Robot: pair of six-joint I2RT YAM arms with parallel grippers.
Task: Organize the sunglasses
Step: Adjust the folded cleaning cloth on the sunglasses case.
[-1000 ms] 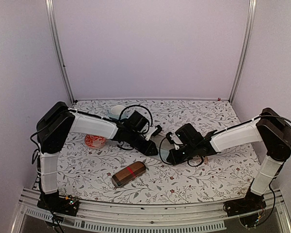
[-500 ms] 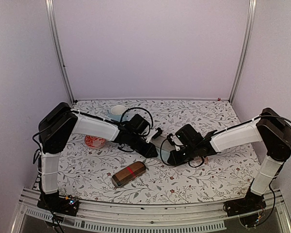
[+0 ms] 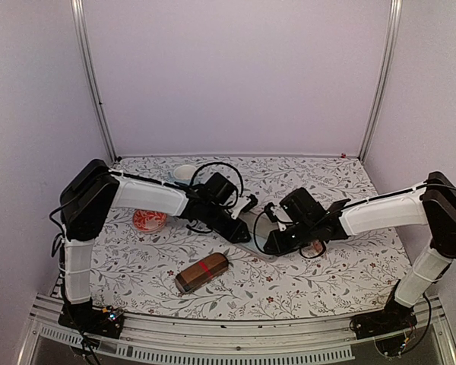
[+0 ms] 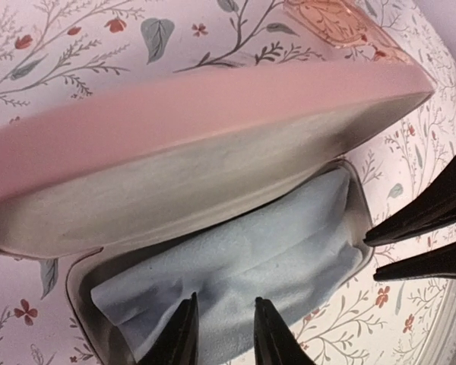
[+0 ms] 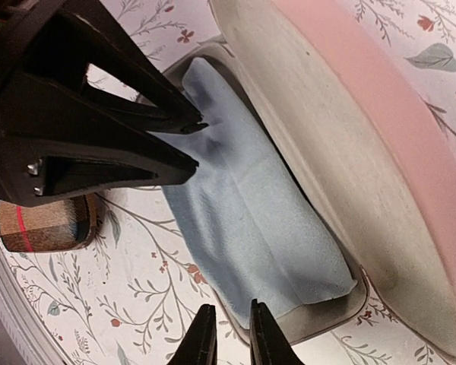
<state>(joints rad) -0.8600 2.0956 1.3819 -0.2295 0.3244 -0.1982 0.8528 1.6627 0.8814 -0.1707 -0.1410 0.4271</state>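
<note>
A pink case (image 4: 213,114) lies open between my two grippers, its pale-lined lid (image 5: 380,114) raised. A folded blue cloth (image 4: 251,258) fills its tray (image 5: 365,300). My left gripper (image 4: 226,300) hovers over the cloth's near edge, its jaws slightly apart with only cloth showing behind the gap. My right gripper (image 5: 232,306) stands at the tray's opposite rim, narrowly open and empty. Each sees the other: the left gripper (image 5: 199,143), the right gripper (image 4: 371,257). A translucent pinkish-tan piece (image 4: 330,19), apparently one pair of sunglasses, lies beyond the lid. I cannot pick out the black-framed pair.
A brown case with a red band (image 3: 202,272) lies near the front, left of the pink case (image 3: 258,226). A red round object (image 3: 148,220) sits by the left arm and a white bowl (image 3: 184,172) at the back. Black cables loop over both wrists.
Both grippers' jaws have parted a little. The right arm's upper links have swung to the right while its gripper stays at the case. The left gripper shifted slightly.
</note>
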